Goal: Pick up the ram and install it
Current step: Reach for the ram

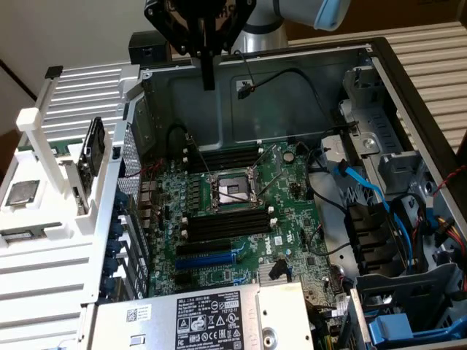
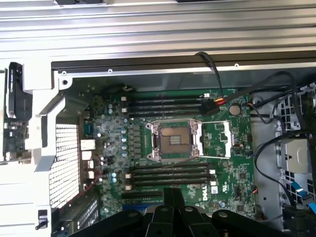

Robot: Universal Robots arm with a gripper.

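The tool [image 1: 209, 82] hangs high over the far wall of the open computer case [image 1: 292, 95]. Its two fingers are pressed tight together and there is nothing between them. The ram [image 1: 92, 149] is not under it. The ram sits off toward the exterior view's left and closer to that camera, outside the case. It stands on its thin edge in a white rack [image 1: 66, 255], low down by the square silver chip. From here the stick looks green, and its long side runs from left to right. The black slots [image 1: 226, 222] on the green board [image 1: 292, 189] run much the same way, so I think the stick lies roughly in line with the place where it must go. All the slots look bare, so the job looks hardly begun. The air between the tool and the ram is open. White posts [image 1: 33, 120] of the rack stand close to the stick, so there is little room at its sides and more above it. A square silver chip [image 1: 22, 191] lies on the rack, close to the stick. Inside the case, black and blue wires [image 1: 365, 189] crowd the side toward the exterior view's right, away from the slots.
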